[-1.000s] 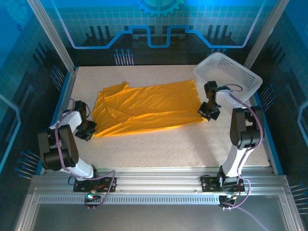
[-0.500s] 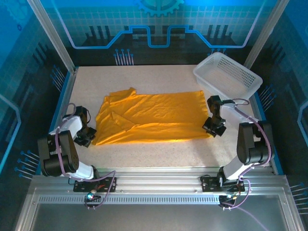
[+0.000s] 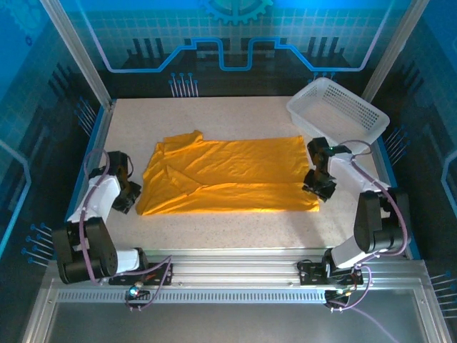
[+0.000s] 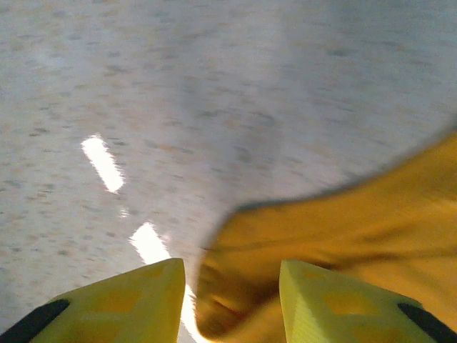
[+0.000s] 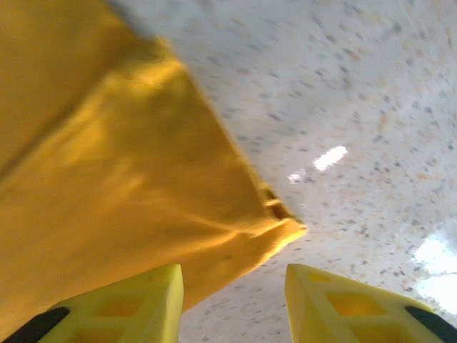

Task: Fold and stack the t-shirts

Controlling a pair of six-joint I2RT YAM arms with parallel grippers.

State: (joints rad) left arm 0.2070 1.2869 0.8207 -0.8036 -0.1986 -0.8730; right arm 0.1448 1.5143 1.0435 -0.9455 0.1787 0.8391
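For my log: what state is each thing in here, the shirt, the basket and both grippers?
t-shirt: lying spread out, wrinkled.
basket: upright, empty.
left gripper: open, raised just off a bunched corner of the t-shirt.
right gripper: open, at another corner of the t-shirt.

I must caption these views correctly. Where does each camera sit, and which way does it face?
Top external: above and behind the robot, looking down on table, t-shirt, basket; left gripper, right gripper show.
Left wrist: low, facing the t-shirt's corner; its yellow fingers show.
Right wrist: low, facing the hem corner; its yellow fingers show.
Shared: t-shirt, table.
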